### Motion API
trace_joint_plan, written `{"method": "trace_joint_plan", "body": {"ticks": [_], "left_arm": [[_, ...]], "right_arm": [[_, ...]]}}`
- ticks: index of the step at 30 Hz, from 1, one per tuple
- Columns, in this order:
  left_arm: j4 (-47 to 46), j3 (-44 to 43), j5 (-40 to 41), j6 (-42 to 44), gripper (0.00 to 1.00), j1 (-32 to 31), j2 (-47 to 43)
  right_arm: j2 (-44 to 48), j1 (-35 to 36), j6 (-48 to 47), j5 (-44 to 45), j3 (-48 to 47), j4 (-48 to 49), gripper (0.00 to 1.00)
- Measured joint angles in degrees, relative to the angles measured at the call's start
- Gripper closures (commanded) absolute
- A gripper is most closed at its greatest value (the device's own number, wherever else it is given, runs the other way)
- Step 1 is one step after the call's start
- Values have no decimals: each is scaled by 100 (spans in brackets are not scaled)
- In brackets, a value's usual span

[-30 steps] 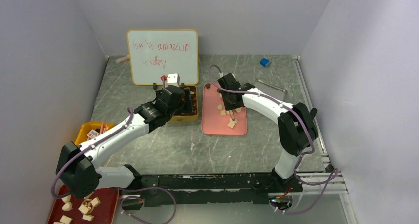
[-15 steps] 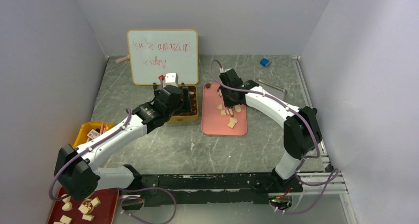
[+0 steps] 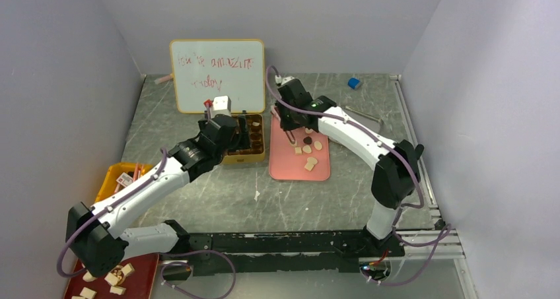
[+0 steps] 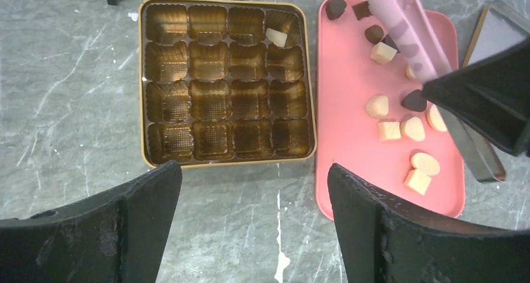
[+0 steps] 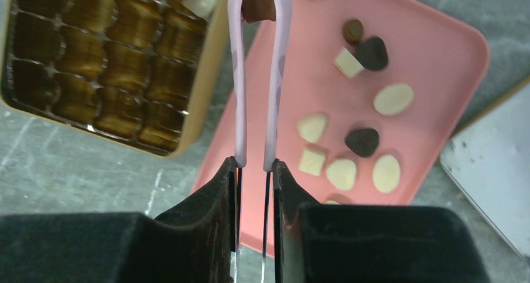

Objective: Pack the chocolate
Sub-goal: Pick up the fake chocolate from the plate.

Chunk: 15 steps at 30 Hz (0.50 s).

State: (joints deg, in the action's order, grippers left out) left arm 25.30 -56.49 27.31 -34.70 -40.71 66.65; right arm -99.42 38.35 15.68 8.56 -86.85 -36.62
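- The right fingers (image 5: 209, 214) are clenched on a pair of pink tongs (image 5: 277, 77). The tips of the tongs pinch one brown piece (image 5: 258, 7) at the top of the right wrist view, above the strip of surface (image 5: 37, 164) between the gold box (image 4: 210, 100) and the pink tray (image 4: 350, 139).
- The left fingers (image 4: 125, 227) are spread wide and grasp nothing. They hang over the near edge of the box.
- The rest of the chocolate (image 5: 362, 141) lies loose on the tray. One pale piece (image 4: 275, 37) sits in the box's upper right cell, and the other cells look bare.
- Risk: the piece is held only at the very tips, so a jolt or a slight easing could drop it onto the surface or the box rim.
- Risk: the nearest cell is already taken, and releasing there would stack two pieces.
- Risk: the long tongs could twist in the fingers and send the tips off line.
- Risk: both arms crowd the box, so the tongs could knock the left wrist.
- Against a second ago, the right arm has swung from the middle of the tray to its upper left corner, beside the box, uncovering pieces it hid. The left arm has drawn slightly towards the lower left. Neither grip looks changed.
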Motion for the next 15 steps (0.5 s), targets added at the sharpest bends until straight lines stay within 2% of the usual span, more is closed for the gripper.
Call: {"method": "trace_joint_plan", "body": {"ticks": [15], "left_arm": [[323,-2,212,11,9,2,-426]], "right_arm": [[-1611,699,-129,-20,-1871,-219,98]]}}
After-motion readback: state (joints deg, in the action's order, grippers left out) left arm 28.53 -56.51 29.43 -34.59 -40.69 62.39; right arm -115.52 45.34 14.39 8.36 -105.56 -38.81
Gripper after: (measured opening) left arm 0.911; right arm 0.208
